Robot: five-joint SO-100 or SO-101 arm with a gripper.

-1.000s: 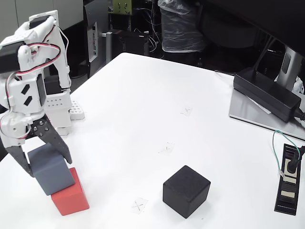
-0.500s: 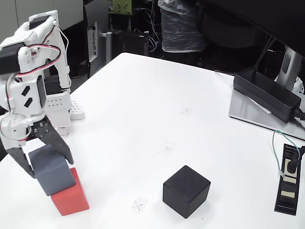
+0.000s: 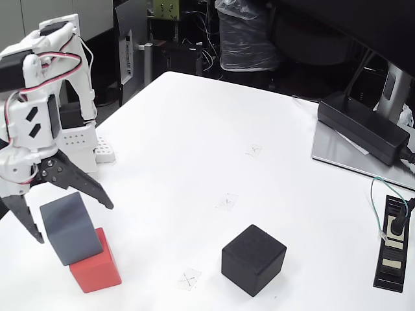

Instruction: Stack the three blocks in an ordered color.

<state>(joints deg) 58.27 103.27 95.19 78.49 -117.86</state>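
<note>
Fixed view: we note gripper jaws spread wide around grey block perched off-centre on red block; clipping it on retreat could topple it.

From my seat at the controls, the fixed view shows the gripper has let go of the grey block: a second ago its two dark fingers were pressed against the block's sides, and now they stand spread wide, one out to the right and one to the left, both clear of it. The wrist has also lifted a little and tipped back. The grey block now sits free on the red block, hardly moved compared with before.
</note>
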